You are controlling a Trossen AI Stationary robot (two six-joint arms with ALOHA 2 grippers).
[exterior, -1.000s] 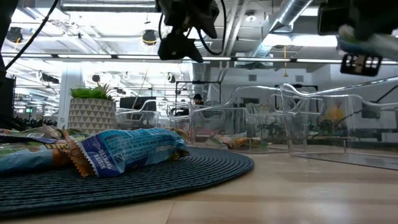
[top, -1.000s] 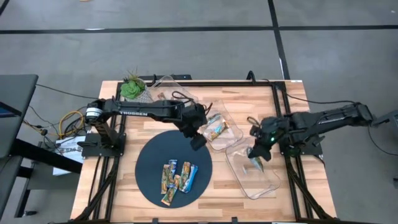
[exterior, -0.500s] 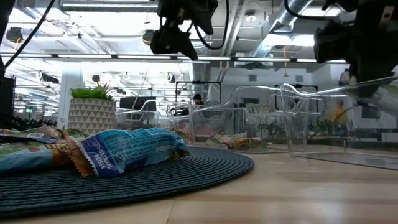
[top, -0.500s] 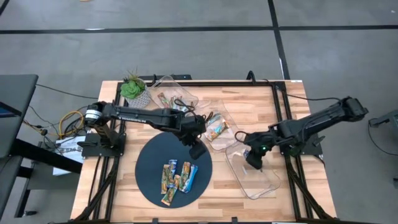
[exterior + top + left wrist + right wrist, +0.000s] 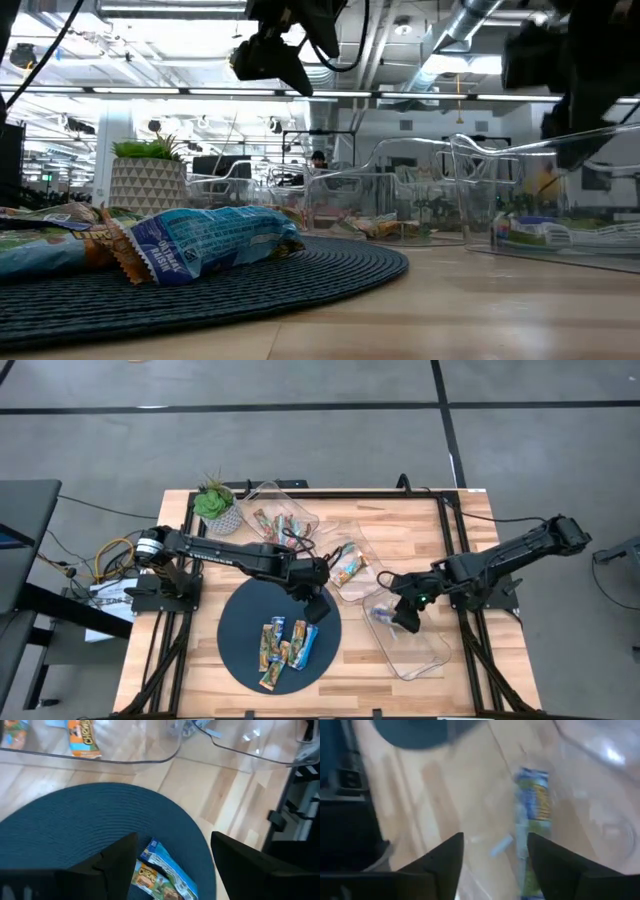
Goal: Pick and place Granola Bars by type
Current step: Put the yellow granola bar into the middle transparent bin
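Several Granola Bars (lower centre) awaited sorting; the left gripper and right gripper were both spread, empty.

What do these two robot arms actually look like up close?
Both are slim, black, jointed arms. The left arm has a silvery ring at its base joint; the right arm shows a small green light. Each gripper ends in two flat, dark fingers.

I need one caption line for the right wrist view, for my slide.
Right tool open above a blue and yellow granola bar lying in the clear tray.
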